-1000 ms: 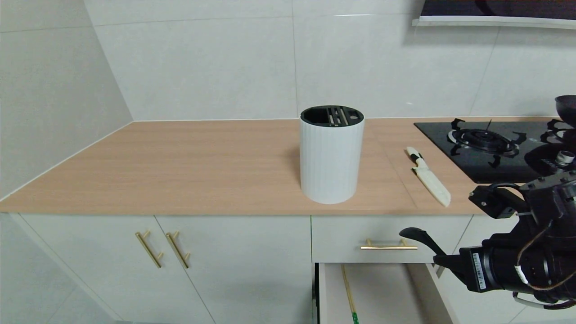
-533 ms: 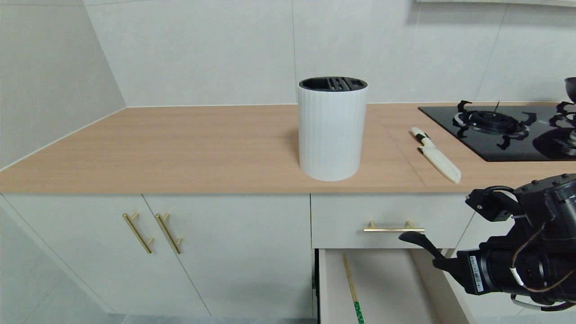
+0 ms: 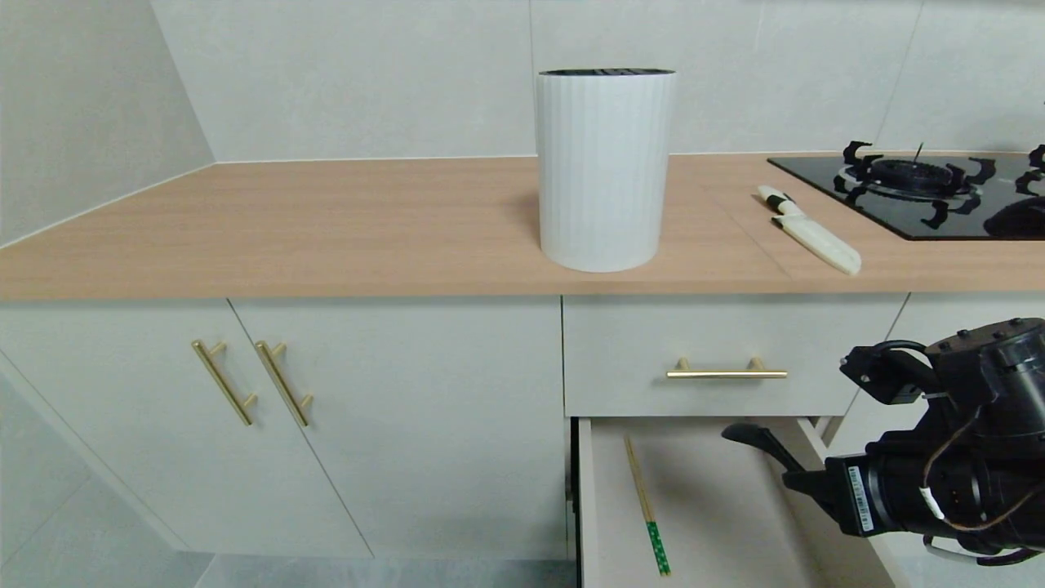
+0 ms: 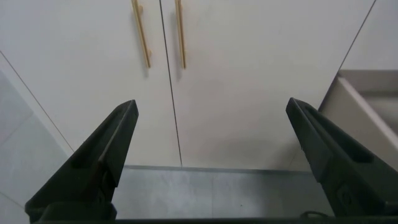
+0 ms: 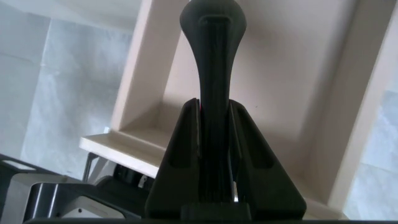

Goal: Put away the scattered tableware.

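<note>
My right gripper (image 3: 808, 482) is shut on a black spoon-like utensil (image 3: 751, 435), held over the right part of the open drawer (image 3: 584, 498). In the right wrist view the gripper (image 5: 212, 158) clamps the utensil's handle, and its rounded end (image 5: 213, 22) points over the pale drawer floor (image 5: 298, 93). A pair of wooden chopsticks (image 3: 645, 506) with green ends lies in the drawer. On the counter stand a white ribbed holder (image 3: 604, 163) and a cream knife (image 3: 810, 233). My left gripper (image 4: 211, 168) is open, low in front of the cabinet doors.
A black gas hob (image 3: 922, 196) sits at the counter's right. A shut drawer with a gold handle (image 3: 727, 374) is just above the open one. Two cabinet doors with gold handles (image 3: 245, 384) lie to the left; the same handles (image 4: 161, 31) face my left gripper.
The whole picture has shifted as the camera sank, so counter items sit higher in view. My right gripper with the utensil now sits below the shut drawer's handle, over the open drawer.
</note>
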`<state>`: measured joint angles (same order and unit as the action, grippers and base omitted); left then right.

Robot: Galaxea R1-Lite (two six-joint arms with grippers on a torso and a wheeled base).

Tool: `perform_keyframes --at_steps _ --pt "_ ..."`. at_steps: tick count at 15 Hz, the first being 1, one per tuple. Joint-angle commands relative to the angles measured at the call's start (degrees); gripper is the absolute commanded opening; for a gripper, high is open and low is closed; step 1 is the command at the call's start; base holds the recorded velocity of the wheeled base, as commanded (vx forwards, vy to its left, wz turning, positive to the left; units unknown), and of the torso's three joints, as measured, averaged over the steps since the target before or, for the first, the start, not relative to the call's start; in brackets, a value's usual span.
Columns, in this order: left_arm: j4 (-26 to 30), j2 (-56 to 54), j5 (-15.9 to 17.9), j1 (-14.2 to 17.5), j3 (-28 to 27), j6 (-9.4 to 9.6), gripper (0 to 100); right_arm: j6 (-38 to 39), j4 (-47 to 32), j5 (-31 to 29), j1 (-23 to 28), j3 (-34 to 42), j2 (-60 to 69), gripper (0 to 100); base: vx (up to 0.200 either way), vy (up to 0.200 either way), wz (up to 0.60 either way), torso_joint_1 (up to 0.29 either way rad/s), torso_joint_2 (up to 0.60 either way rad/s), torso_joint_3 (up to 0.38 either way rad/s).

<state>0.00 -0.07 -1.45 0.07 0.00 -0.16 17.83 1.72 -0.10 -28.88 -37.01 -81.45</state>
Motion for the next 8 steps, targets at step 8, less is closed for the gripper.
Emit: perform_keyframes --at_steps 8 --pt "0.0 0.1 0.0 0.0 0.0 -0.02 100 -0.8 0.0 0.0 0.0 0.4 -0.6 0 0.000 0.000 0.00 -0.070 0.30 0.216"
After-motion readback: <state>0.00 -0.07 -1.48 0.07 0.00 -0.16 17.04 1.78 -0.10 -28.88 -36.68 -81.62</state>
